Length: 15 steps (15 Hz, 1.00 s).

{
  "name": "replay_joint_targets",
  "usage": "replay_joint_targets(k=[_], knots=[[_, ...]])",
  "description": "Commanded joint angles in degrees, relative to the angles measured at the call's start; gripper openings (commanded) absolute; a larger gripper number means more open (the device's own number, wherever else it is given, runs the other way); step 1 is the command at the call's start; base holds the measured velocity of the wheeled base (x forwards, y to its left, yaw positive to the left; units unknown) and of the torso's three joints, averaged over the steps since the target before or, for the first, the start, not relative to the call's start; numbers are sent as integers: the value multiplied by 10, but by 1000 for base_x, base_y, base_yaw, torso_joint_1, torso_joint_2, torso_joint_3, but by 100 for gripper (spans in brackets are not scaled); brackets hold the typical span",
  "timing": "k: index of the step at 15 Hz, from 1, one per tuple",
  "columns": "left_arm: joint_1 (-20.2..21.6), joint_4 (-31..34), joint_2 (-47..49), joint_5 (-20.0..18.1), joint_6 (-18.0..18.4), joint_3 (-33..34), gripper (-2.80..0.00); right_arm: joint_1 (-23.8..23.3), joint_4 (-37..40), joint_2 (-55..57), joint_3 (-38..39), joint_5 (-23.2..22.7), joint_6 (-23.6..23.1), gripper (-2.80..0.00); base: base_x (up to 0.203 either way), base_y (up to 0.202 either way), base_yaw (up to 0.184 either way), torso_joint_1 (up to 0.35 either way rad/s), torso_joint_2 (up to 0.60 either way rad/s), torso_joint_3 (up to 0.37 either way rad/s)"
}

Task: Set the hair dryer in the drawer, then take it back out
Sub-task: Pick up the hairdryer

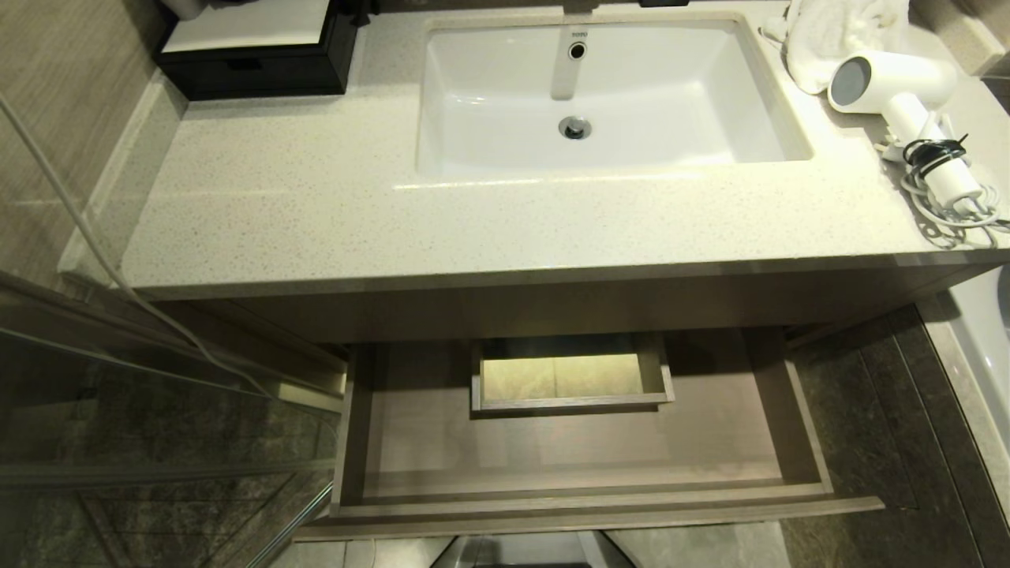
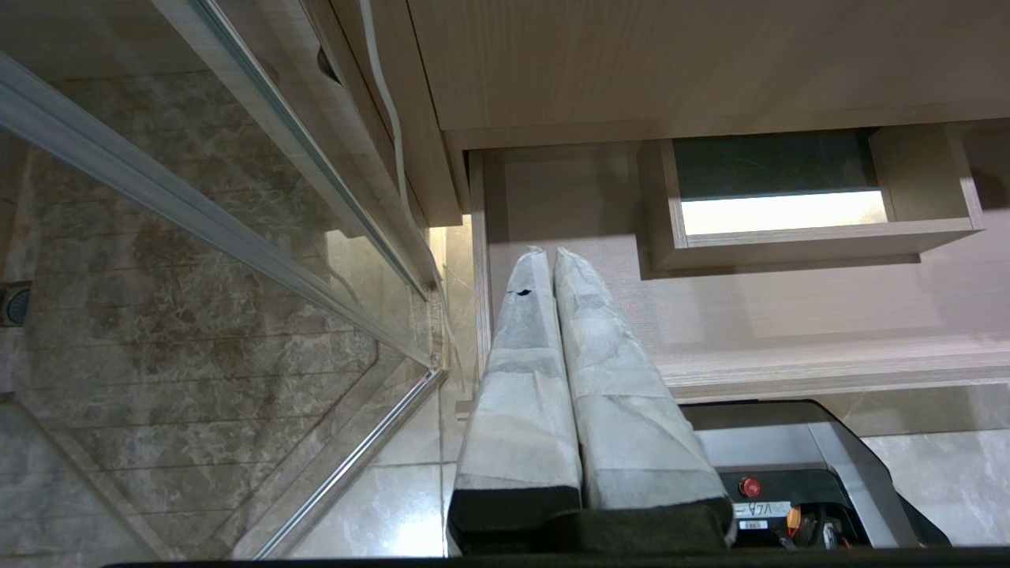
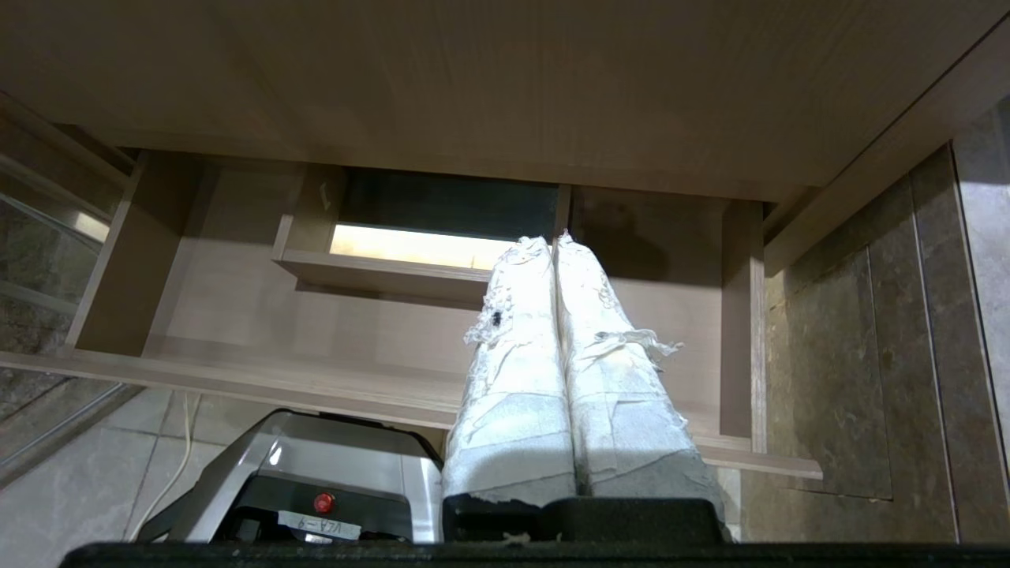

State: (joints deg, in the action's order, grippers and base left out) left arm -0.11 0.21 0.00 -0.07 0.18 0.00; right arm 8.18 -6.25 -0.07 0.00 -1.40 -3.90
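The white hair dryer point(image 1: 899, 91) lies on the counter at the far right, beside the sink, with its coiled cord point(image 1: 947, 197) near the counter's front edge. Below the counter the wood-grain drawer point(image 1: 584, 450) stands pulled out, holding nothing but its boxed cut-out point(image 1: 572, 379). Neither arm appears in the head view. My left gripper point(image 2: 550, 251) is shut and hangs low over the drawer's left side point(image 2: 710, 315). My right gripper point(image 3: 551, 239) is shut too, low over the drawer's right part point(image 3: 237, 315). Neither holds anything.
A white towel point(image 1: 836, 31) lies behind the dryer. The sink point(image 1: 600, 95) fills the counter's middle and a black box point(image 1: 252, 55) stands at the back left. A glass shower screen point(image 1: 118, 410) is at the left, a white cable point(image 1: 87, 237) runs down it, and my base point(image 3: 300, 481) sits below the drawer front.
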Motion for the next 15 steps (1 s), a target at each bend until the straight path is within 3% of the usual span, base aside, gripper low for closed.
replay_joint_targets(k=[1, 10, 15], knots=[[0, 0, 0, 0, 0, 1, -280, 0, 0, -22, 23, -1, -1, -280, 0, 0, 0, 0, 0, 0], [0, 0, 0, 0, 0, 0, -280, 0, 1, -22, 23, -1, -1, -280, 0, 0, 0, 0, 0, 0], [0, 0, 0, 0, 0, 0, -280, 0, -1, -22, 23, -1, -1, -280, 0, 0, 0, 147, -275, -131]])
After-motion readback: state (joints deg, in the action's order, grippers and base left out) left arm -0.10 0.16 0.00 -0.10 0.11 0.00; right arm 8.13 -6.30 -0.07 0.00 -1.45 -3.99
